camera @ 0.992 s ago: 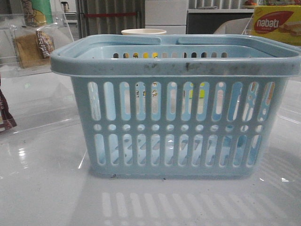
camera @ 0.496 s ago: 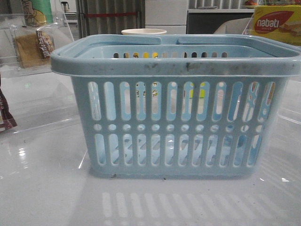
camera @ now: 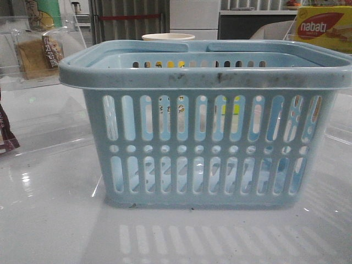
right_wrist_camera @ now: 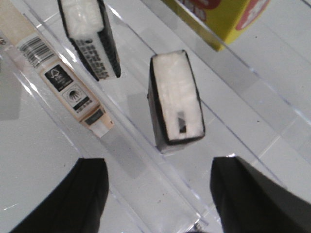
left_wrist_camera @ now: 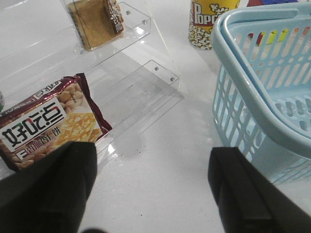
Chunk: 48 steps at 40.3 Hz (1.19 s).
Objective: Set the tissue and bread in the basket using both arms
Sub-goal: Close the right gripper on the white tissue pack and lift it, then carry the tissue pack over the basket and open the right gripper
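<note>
- The task looks barely begun: neither item is in the basket (camera: 203,126), and both tools are empty.
- The basket stands on the white bench (camera: 55,220) in the middle of the front view. Through its slots and over its rim nothing shows inside, though the floor is only partly visible.
- The bread (left_wrist_camera: 95,22) sits on an upper step of a clear acrylic shelf (left_wrist_camera: 146,82) at the far left of the basket, with a maroon snack packet (left_wrist_camera: 46,121) on a lower step nearer the robot.
- The left tool (left_wrist_camera: 153,187) is spread wide over bare bench between that shelf and the basket, holding nothing and well short of the bread.
- The tissue (right_wrist_camera: 175,99), a dark-edged pack with a white face, stands on another clear shelf (right_wrist_camera: 233,111), a second similar pack (right_wrist_camera: 90,36) beside it.
- The right tool (right_wrist_camera: 158,194) is wide open, empty, with the tissue just ahead of it between the finger lines.
- Left to do: grasp both, carry both, release in the basket.
</note>
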### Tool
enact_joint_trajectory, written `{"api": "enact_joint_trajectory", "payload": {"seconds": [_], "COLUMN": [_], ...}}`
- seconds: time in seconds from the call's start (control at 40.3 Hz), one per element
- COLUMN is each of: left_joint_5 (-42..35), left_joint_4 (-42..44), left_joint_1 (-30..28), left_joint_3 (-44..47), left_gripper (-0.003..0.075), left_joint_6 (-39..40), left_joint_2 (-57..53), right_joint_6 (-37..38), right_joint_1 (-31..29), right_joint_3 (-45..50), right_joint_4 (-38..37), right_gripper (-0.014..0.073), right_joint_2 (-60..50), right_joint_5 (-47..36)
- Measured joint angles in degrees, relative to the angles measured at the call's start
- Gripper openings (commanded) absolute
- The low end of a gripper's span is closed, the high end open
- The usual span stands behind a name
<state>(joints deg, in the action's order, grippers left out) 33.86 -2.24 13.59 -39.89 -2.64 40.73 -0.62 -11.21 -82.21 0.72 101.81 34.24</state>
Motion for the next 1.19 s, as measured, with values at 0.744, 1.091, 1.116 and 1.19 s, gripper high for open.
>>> {"api": "enact_joint_trajectory", "payload": {"seconds": [0.744,1.091,1.116,1.19], "left_joint_5": [-0.1,-0.1,-0.1,-0.1], "left_joint_4": [0.0,0.0,0.0,0.0], "left_joint_1": [0.0,0.0,0.0,0.0], "left_joint_3": [0.0,0.0,0.0,0.0], "left_gripper": [0.0527,0.0527,0.0527,0.0527], "left_joint_6": [0.0,0.0,0.0,0.0], "left_joint_2": [0.0,0.0,0.0,0.0], "right_joint_6": [0.0,0.0,0.0,0.0], "right_joint_1": [0.0,0.6,1.0,2.3], "right_joint_3": [-3.2,-3.2,-3.2,-3.2], "right_joint_4": [-1.2,0.1,0.1,0.1], "right_gripper": [0.0206,0.0206,0.0206,0.0206], "right_joint_2": [6.3,-4.7,-6.0,-9.5], "right_joint_5": [-3.6,-0.5,0.1,1.7]}}
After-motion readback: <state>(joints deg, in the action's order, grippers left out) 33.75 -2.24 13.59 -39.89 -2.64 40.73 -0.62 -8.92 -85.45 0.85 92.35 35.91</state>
